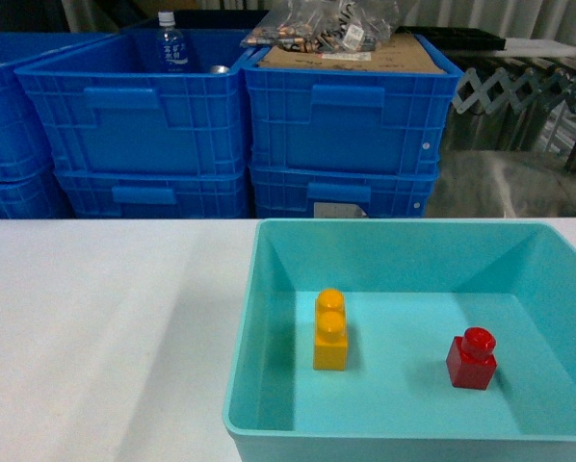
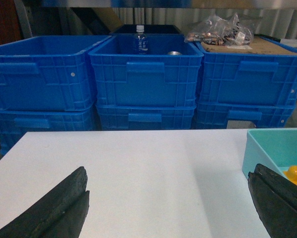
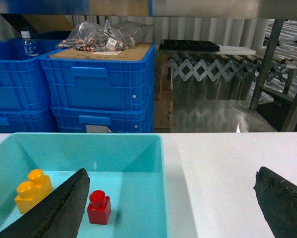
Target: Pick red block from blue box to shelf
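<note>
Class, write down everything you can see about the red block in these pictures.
The red block is a small, roughly cubic brick of glossy plastic with one round stud on top. It stands upright, stud up, on the floor of the turquoise box, toward the right side in the head view. It touches only that floor, standing apart from the yellow two-stud brick to its left and clear of the walls. Neither gripper touches it.

Head looks down; wrists face forward, sharing turquoise box [image 1: 269,289].

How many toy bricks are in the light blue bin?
2: a small red plastic brick on the right of the turquoise bin, and a taller yellow two-stud brick left of it. None seem hidden.
</note>
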Robot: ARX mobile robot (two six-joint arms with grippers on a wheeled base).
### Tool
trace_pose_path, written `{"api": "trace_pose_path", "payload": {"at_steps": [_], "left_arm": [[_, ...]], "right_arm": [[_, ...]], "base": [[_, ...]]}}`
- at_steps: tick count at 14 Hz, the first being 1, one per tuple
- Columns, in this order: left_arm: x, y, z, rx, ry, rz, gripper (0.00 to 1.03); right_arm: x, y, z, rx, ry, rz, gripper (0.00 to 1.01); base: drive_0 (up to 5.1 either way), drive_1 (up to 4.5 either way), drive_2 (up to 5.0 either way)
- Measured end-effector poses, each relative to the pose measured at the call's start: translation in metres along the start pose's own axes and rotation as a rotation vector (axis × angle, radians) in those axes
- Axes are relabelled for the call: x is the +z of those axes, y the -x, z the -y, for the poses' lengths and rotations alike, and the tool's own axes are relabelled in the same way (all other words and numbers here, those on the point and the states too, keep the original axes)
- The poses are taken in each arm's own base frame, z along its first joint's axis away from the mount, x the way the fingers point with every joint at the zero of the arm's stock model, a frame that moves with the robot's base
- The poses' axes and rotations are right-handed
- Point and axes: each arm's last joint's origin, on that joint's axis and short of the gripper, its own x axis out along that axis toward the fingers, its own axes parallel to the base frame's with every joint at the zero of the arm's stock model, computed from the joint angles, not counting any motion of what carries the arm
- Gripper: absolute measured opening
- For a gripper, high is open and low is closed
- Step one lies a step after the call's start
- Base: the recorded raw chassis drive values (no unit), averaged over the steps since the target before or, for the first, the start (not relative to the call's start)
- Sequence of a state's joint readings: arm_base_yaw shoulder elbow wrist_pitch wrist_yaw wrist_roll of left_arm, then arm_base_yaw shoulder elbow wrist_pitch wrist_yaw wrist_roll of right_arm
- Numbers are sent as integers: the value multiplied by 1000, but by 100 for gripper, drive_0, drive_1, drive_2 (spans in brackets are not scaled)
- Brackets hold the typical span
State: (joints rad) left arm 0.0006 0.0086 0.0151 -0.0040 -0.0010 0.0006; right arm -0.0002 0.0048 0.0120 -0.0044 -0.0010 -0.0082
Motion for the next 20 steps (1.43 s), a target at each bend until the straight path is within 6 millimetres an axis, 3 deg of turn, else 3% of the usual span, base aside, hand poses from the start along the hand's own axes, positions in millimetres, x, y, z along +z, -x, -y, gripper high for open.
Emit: {"api": "trace_pose_path", "payload": {"at_steps": [2,4,11,17,18,19,20], "left_arm": [[0,0,0,0,0,0,98],[0,0,0,0,0,0,98],[0,0,0,0,0,0,98],[0,0,0,-1,0,0,98],[0,0,0,0,0,0,98],[0,0,0,0,0,0,98],[0,0,0,0,0,0,98]], "right_arm": [[0,0,0,0,0,0,98],[0,-9,-5,151,45,-179,98],[28,-38,-13,199,57,-213,98],[39,-79,-27,235,-5,-319,98],[36,-102,-40,268,-29,-429,98],[17,-147,-69,295,-13,-599,98],[-28,-198,-88,193,61,-786,98]], "base": [[0,0,0],[0,0,0],[0,0,0],[0,0,0],[0,0,0],[0,0,0],[0,0,0]]}}
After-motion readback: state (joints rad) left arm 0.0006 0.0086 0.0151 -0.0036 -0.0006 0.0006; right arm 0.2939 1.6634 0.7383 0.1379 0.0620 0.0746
